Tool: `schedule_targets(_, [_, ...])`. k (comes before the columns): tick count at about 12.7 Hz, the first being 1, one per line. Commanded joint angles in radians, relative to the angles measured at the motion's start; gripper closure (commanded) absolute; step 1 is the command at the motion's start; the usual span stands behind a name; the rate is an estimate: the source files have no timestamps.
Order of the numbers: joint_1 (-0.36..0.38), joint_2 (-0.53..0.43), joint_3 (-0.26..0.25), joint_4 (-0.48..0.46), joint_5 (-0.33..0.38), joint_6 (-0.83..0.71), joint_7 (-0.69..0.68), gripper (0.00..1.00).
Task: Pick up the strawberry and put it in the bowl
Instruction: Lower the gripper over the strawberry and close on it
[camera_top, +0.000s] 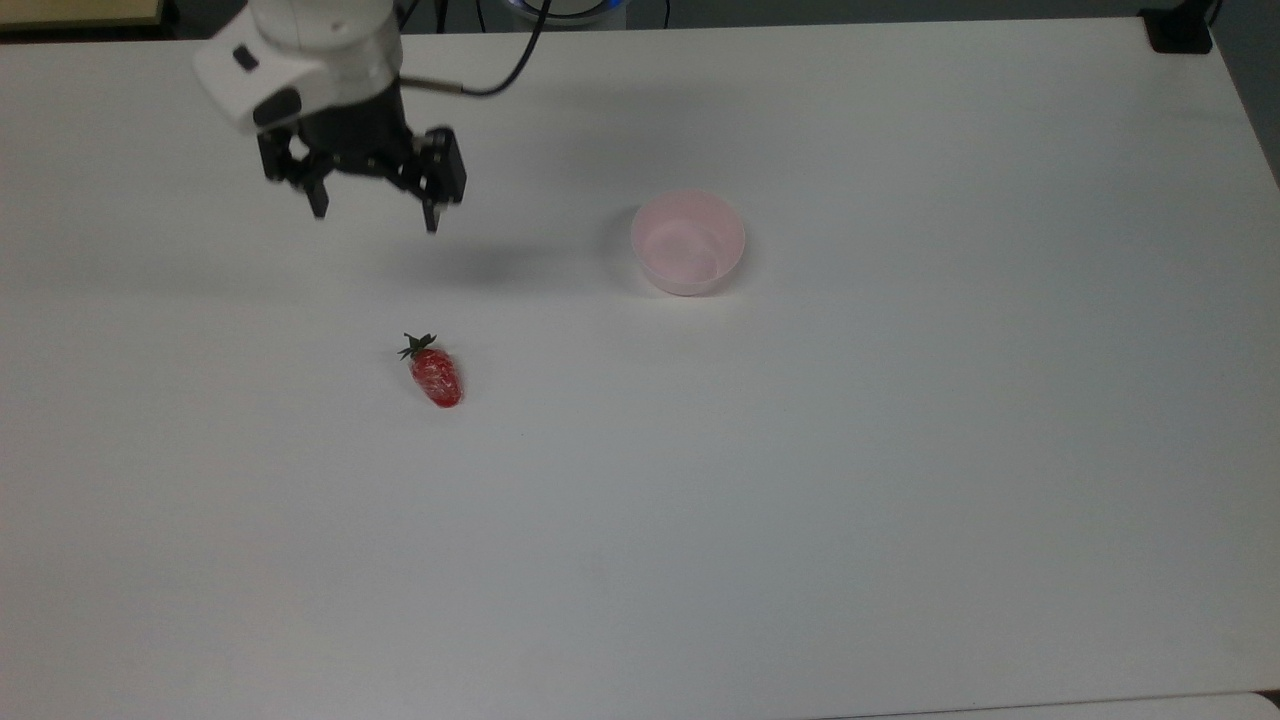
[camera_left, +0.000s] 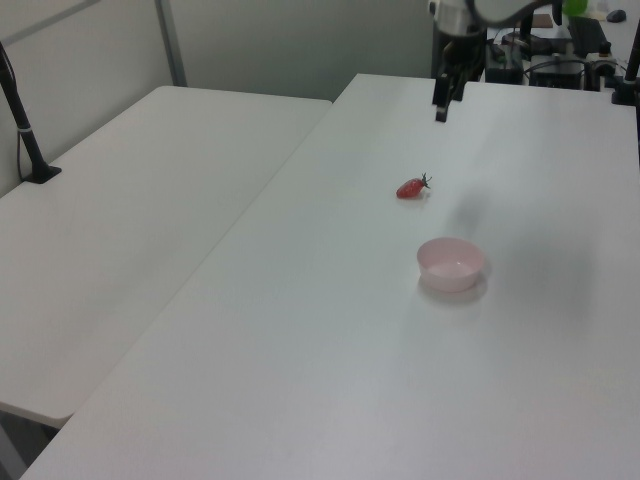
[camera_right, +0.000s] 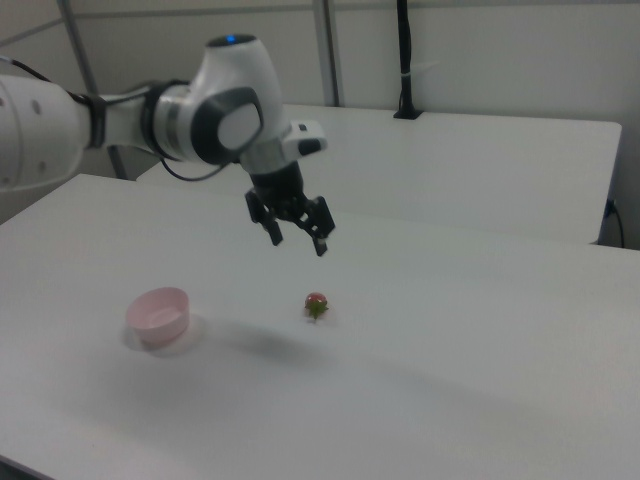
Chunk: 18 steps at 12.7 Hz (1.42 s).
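A small glossy red strawberry (camera_top: 436, 375) (camera_left: 411, 187) (camera_right: 317, 303) with a green cap lies on the white table (camera_top: 800, 480). To the top view's right of it stands the pale pink bowl (camera_top: 688, 243) (camera_left: 451, 263) (camera_right: 158, 314), empty. My gripper (camera_top: 375, 221) (camera_left: 440, 113) (camera_right: 297, 243) hangs open in the air with nothing between its fingers. In the top view it is above and a little left of the strawberry; in the right view it hovers well above the fruit.
A second white table (camera_left: 130, 220) adjoins at the left view's left. A black post (camera_left: 25, 130) stands on it. A black clamp (camera_top: 1180, 30) sits at the top view's far right table corner. Equipment (camera_left: 560, 50) stands behind the table.
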Motion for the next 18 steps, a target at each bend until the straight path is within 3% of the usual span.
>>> schedule_targets(1, [-0.024,0.105,-0.003,0.006,-0.009,0.159,0.001,0.00])
schedule_targets(5, [-0.017,0.203,0.007,0.001,-0.009,0.267,0.002,0.00])
schedule_targets(10, [-0.019,0.255,0.032,-0.002,-0.007,0.324,0.016,0.00])
schedule_targets(13, [-0.016,0.263,0.040,-0.013,-0.009,0.324,0.016,0.17])
schedule_targets(18, [-0.014,0.278,0.061,-0.028,-0.018,0.325,0.019,0.27])
